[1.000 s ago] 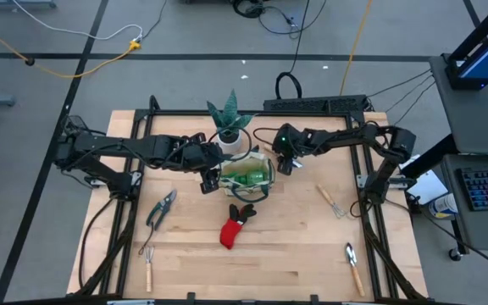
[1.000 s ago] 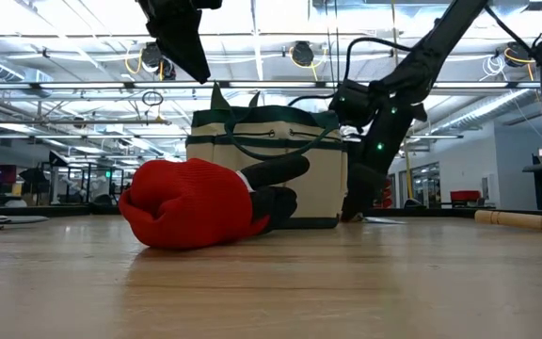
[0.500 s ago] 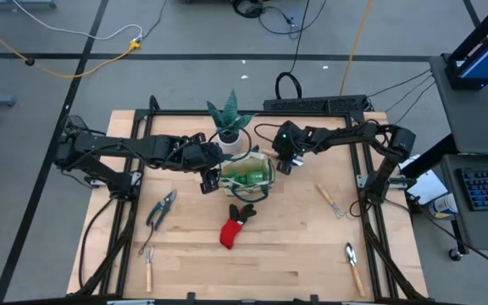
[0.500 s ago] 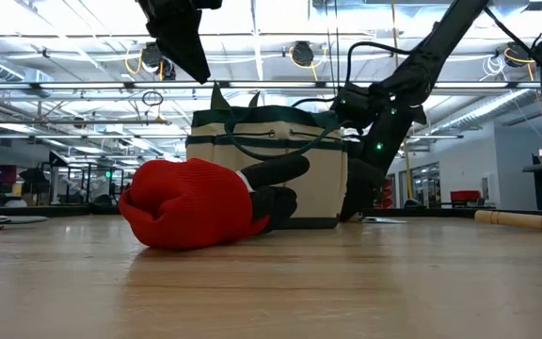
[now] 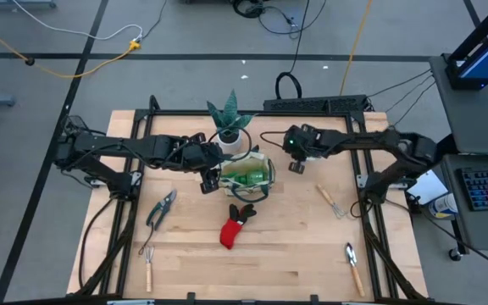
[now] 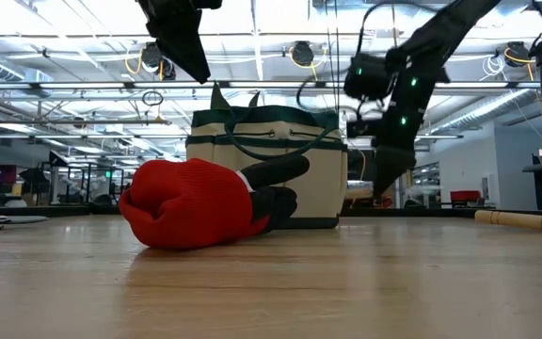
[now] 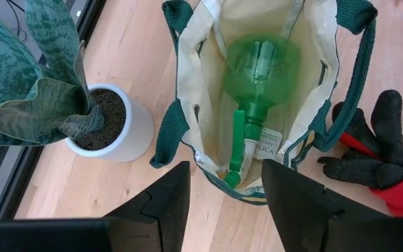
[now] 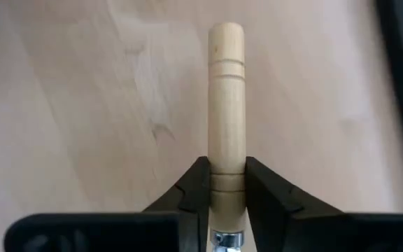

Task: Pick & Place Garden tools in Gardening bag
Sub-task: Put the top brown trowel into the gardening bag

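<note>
I see only the green spray bottle [image 7: 259, 66] in the gardening bag [image 7: 187, 105]; my right claw [image 8: 227, 183] is clamped on a wooden tool handle [image 8: 227, 105], my left claw [image 7: 220, 183] gapes above the bag, and the glove [image 5: 235, 227], shears [image 5: 162, 207] and other tools wait on the desk [image 5: 295, 263].

Grey floor [image 5: 74, 85] crossed by cables [image 5: 83, 51] surrounds the wooden table [image 5: 295, 254]; ceiling lights [image 6: 252, 42] shine overhead.

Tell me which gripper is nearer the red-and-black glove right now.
Left. The left gripper hangs open over the gardening bag's left end, just up-left of the red-and-black glove. The right gripper sits beyond the bag's right side, clamping a wooden-handled tool.
</note>
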